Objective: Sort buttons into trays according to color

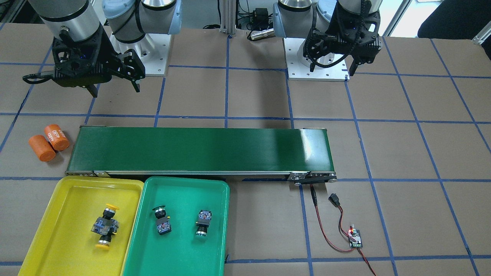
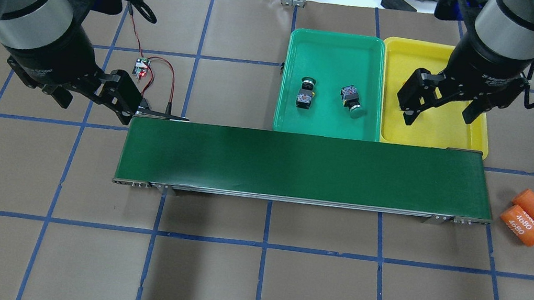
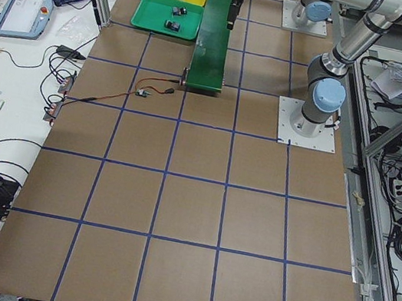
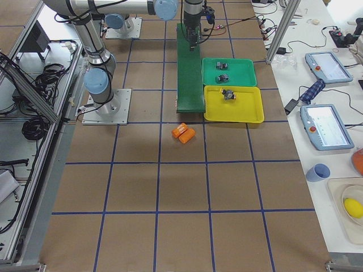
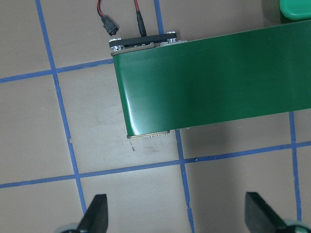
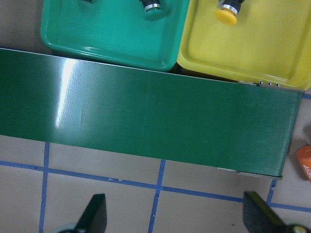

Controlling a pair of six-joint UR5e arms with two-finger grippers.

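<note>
Two yellow buttons (image 1: pixel 105 227) lie side by side in the yellow tray (image 1: pixel 69 214). In the green tray (image 1: pixel 184 253) lie two green buttons (image 1: pixel 163 221), (image 1: pixel 202 222), apart from each other. My right gripper (image 2: pixel 439 112) hangs open and empty above the conveyor belt and hides the yellow buttons in the overhead view. The right wrist view shows one yellow cap (image 6: pixel 226 14) past the belt. My left gripper (image 2: pixel 91 102) is open and empty above the table, just off the conveyor's other end. Both green buttons (image 2: pixel 306 92), (image 2: pixel 351 100) show in the overhead view.
A long dark-green conveyor belt (image 1: pixel 199 149) runs between my arms and the trays. Two orange cylinders (image 1: pixel 50 142) lie off the belt's end on the right arm's side. A small controller board (image 1: pixel 355 237) with red and black wires lies near the other end.
</note>
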